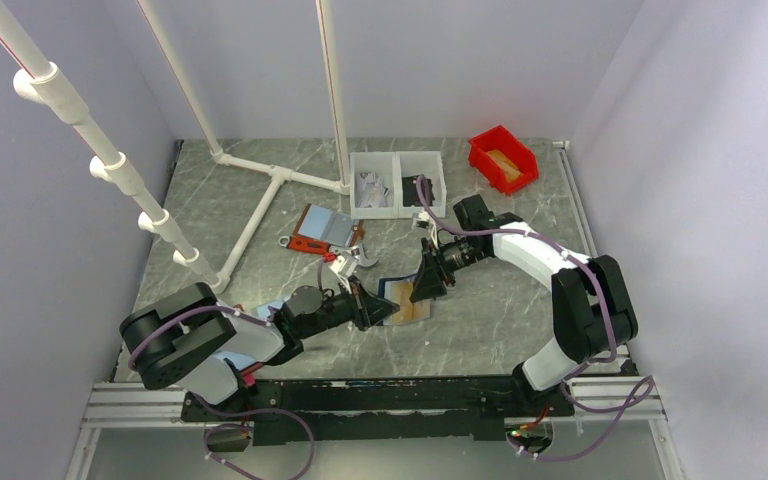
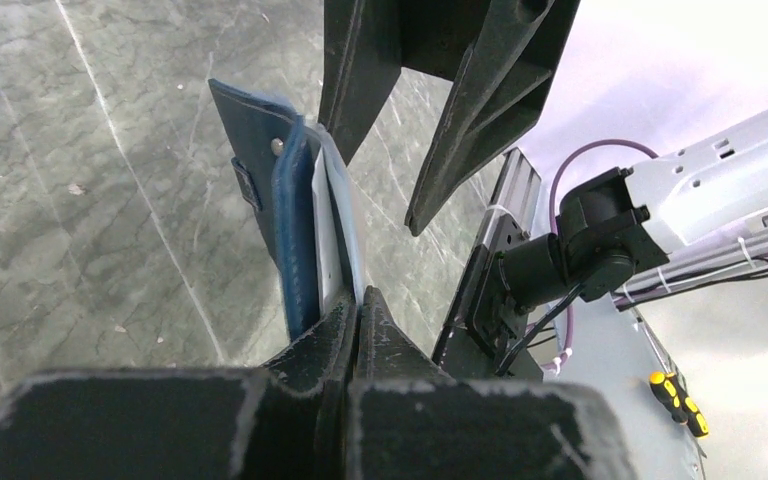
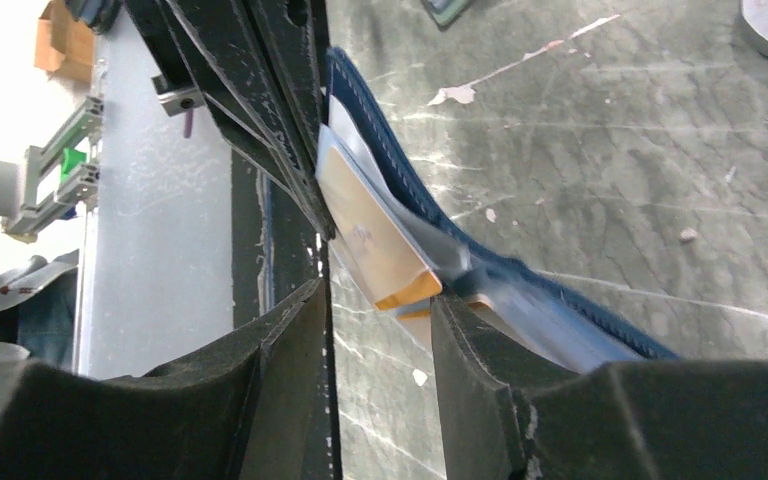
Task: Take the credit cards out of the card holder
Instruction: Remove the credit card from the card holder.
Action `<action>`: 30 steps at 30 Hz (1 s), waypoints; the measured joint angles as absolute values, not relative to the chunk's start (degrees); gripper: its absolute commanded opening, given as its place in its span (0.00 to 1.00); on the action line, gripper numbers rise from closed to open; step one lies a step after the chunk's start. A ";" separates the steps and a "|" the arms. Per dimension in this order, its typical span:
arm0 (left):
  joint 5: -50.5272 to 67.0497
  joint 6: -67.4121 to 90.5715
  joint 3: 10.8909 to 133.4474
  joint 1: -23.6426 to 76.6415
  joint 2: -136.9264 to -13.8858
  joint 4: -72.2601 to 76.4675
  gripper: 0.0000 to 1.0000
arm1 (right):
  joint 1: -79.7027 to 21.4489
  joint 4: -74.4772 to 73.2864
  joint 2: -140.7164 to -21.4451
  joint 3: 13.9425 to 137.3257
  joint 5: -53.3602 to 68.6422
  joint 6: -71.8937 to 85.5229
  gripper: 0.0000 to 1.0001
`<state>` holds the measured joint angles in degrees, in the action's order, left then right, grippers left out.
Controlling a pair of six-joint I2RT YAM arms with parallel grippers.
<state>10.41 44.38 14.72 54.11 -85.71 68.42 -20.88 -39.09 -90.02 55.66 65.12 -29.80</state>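
The navy card holder [image 1: 407, 296] is held up above the table, between the two grippers. My left gripper [image 2: 358, 300] is shut on its light inner flap [image 2: 332, 215], and the navy cover [image 2: 282, 190] rises beside the fingers. In the right wrist view a tan credit card [image 3: 368, 228] sticks out of the light blue pocket of the card holder [image 3: 392, 172]. Its orange corner sits just above the gap of my right gripper [image 3: 380, 295]. That gripper is open, and neither finger presses on the card. From above, the right gripper [image 1: 423, 290] meets the holder from the right and the left gripper [image 1: 384, 311] from the left.
A red-edged holder [image 1: 321, 228] lies open behind the left gripper. Two white bins [image 1: 397, 183] and a red bin [image 1: 503, 158] stand at the back. A white pipe frame [image 1: 260, 205] crosses the back left of the table. A screwdriver [image 2: 678, 403] lies off the table.
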 measured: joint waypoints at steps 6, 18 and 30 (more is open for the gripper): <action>11.51 43.22 15.05 54.37 -85.58 68.23 0.00 | -20.45 -40.10 -90.00 55.66 67.96 -29.93 0.45; 11.73 42.68 15.05 54.52 -82.70 67.81 0.00 | -18.83 -39.64 -89.97 55.66 72.71 -28.36 0.26; 10.68 43.27 14.92 54.57 -81.45 66.63 0.12 | -18.31 -38.72 -89.97 55.66 74.50 -26.76 0.00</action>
<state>10.68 43.27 14.92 54.57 -81.45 66.63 -18.31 -38.72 -89.97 55.66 74.50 -26.76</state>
